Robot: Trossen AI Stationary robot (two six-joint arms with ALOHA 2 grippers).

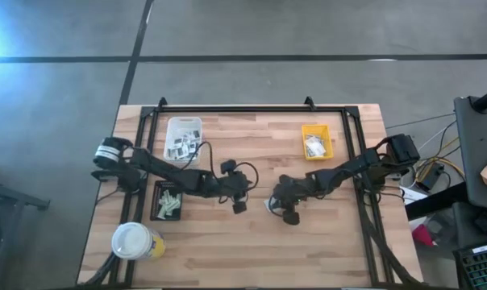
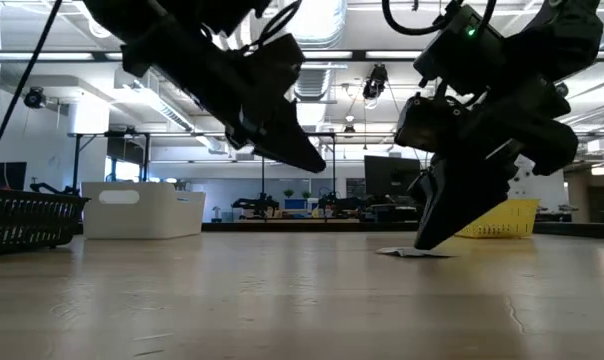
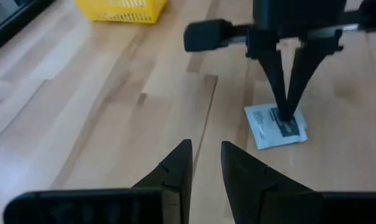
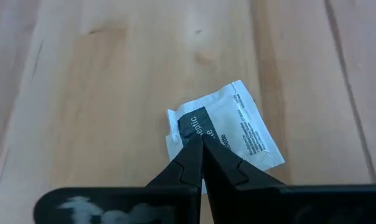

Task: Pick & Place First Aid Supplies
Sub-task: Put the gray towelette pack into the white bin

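My right gripper point(image 4: 202, 144) is closed, tips pressed on the dark end of the packet point(image 4: 238, 134), which lies flat mid-table, long axis running away from the fingers. My left gripper point(image 3: 205, 163) hovers beside it, slightly parted and empty; right is nearer.
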